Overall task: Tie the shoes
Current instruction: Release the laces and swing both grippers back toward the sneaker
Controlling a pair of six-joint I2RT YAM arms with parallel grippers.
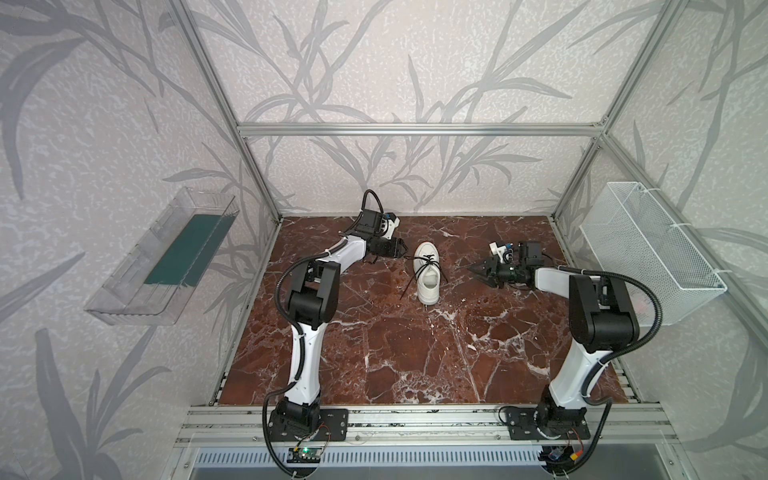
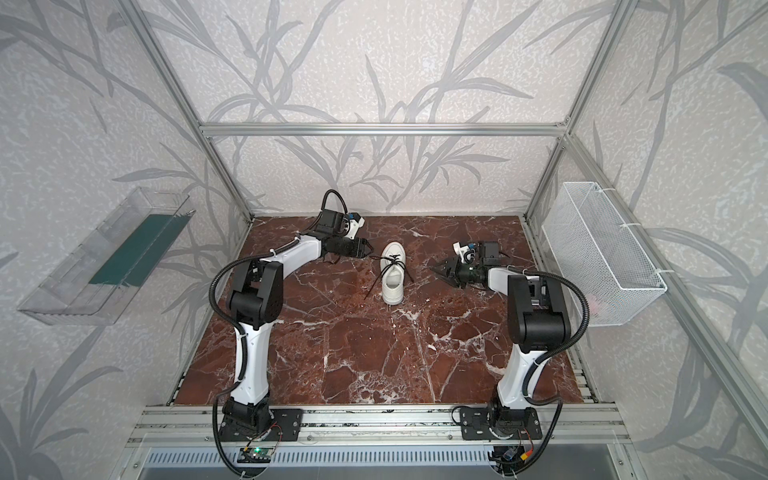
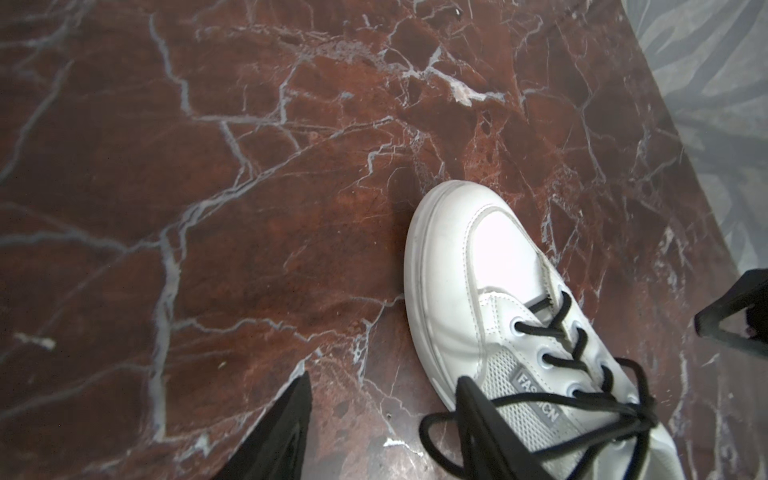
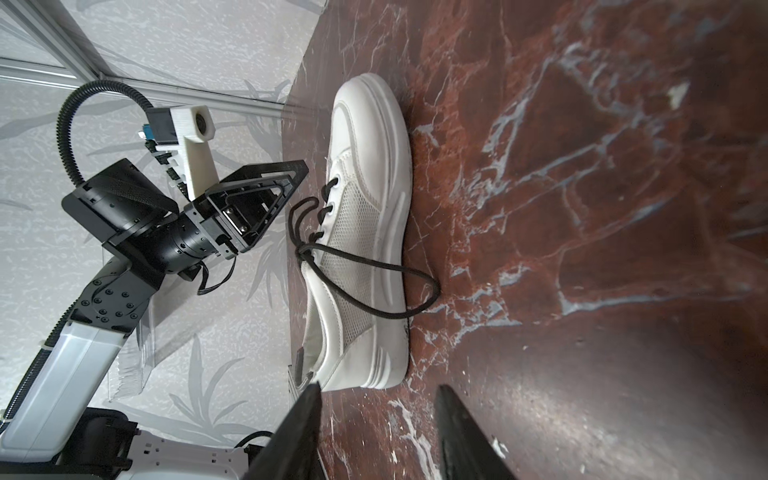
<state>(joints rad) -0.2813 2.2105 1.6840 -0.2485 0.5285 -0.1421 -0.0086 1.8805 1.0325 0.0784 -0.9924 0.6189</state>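
The shoe (image 1: 428,274) (image 2: 392,274) is a white low-top sneaker standing on the red marble top, toe to the back. Its black laces (image 1: 424,262) cross at a knot, and one end trails to the front left. My left gripper (image 1: 402,248) (image 2: 371,248) is at the shoe's left side near the toe. Its jaws are open in the left wrist view (image 3: 384,386), and a lace loop (image 3: 428,432) lies against one finger. My right gripper (image 1: 473,270) (image 4: 378,392) stands open to the right of the shoe (image 4: 365,232), apart from it, holding nothing.
A white wire basket (image 1: 648,253) hangs on the right wall. On the left wall hangs a clear plastic tray (image 1: 166,257). Aluminium frame posts stand at the back corners of the marble table top (image 1: 415,353).
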